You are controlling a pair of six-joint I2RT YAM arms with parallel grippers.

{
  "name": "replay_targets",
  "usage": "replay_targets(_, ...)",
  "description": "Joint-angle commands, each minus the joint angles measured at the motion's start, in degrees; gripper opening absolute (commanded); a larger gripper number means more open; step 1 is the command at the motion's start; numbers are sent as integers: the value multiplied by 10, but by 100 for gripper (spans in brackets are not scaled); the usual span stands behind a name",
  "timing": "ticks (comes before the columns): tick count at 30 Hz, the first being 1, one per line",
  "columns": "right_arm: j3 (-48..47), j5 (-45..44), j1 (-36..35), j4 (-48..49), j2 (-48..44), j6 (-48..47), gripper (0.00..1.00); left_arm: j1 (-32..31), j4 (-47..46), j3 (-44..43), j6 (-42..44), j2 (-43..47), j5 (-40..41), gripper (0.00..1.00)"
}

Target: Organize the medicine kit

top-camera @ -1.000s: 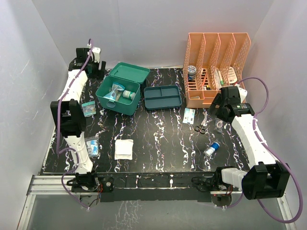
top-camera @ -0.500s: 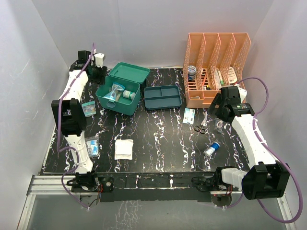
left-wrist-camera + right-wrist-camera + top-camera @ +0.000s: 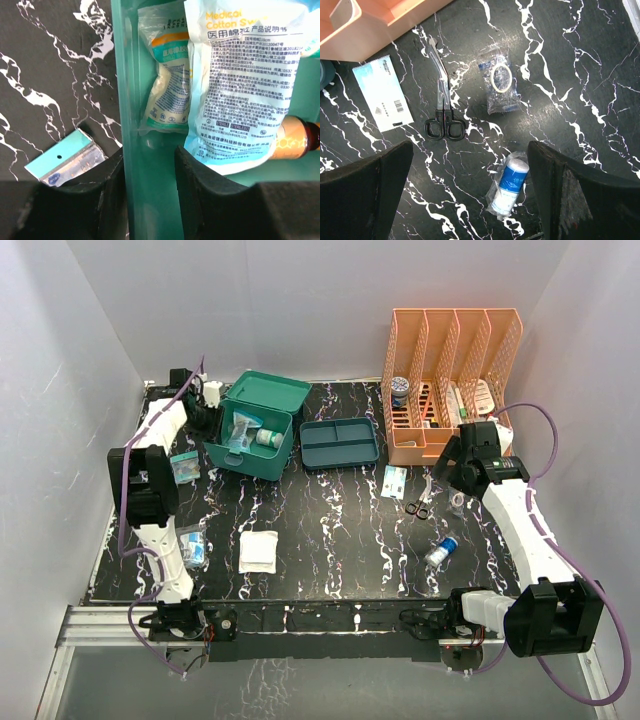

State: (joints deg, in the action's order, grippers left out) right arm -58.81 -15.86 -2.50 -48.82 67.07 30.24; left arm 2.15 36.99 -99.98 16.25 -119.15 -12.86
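Note:
The medicine kit (image 3: pixel 250 452), a teal-green box with its lid (image 3: pixel 268 392) tipped back, stands at the back left. Inside it lie a cotton swab packet (image 3: pixel 245 85), a gauze packet (image 3: pixel 167 85) and a brown bottle (image 3: pixel 300 137). My left gripper (image 3: pixel 212 420) straddles the kit's left wall (image 3: pixel 150 190), one finger outside and one inside, the inside one still clear of the plastic. My right gripper (image 3: pixel 458 472) hovers wide open over the right side of the table, above black scissors (image 3: pixel 441 115) and a wrapped bandage roll (image 3: pixel 510 182).
A dark blue-teal divided tray (image 3: pixel 340 443) sits right of the kit, an orange file rack (image 3: pixel 455 380) behind the right arm. Loose on the table: a white sachet (image 3: pixel 382 92), a bagged ring (image 3: pixel 500 82), a white gauze pad (image 3: pixel 258 551), a teal packet (image 3: pixel 184 467), a clear packet (image 3: pixel 192 548).
My left arm came down from behind the kit onto its left wall and the fingers partly closed around it. The kit stayed about where it was. The right arm stayed still.

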Motion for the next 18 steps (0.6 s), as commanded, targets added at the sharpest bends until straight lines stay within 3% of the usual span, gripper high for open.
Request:
replay_targets(1, 2, -1, 2, 11, -12, 9, 98, 3, 38, 13, -18, 72, -29, 35)
replay_targets(10, 3, 1, 2, -103, 26, 112, 98, -3, 42, 64, -43, 118, -40, 35)
replay_targets(18, 69, 32, 3, -115, -1, 182, 93, -8, 37, 78, -58, 119, -48, 35)
